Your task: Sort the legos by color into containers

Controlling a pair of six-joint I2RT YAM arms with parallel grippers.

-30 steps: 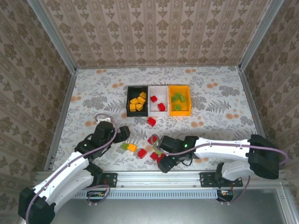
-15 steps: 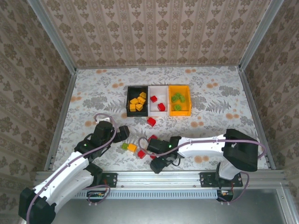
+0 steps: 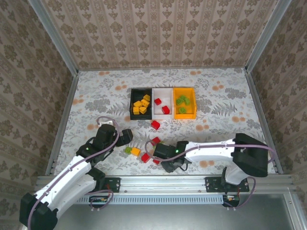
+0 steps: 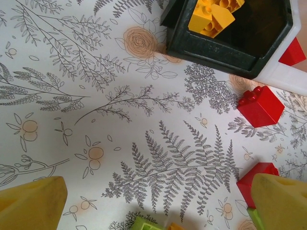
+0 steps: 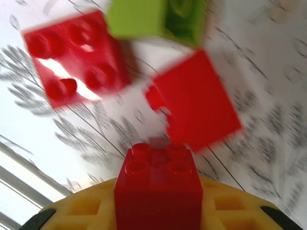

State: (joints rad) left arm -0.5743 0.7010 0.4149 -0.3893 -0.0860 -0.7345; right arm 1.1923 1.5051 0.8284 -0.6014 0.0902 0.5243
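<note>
Your right tool (image 5: 157,213) clamps a red brick (image 5: 158,184) at the frame's lower centre; your left tool (image 4: 157,200) gapes wide.

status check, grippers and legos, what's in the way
Left gripper open, nothing in it. Right gripper shut on red brick, low over the table. Loose red lego lies on the way to the white bin.
</note>
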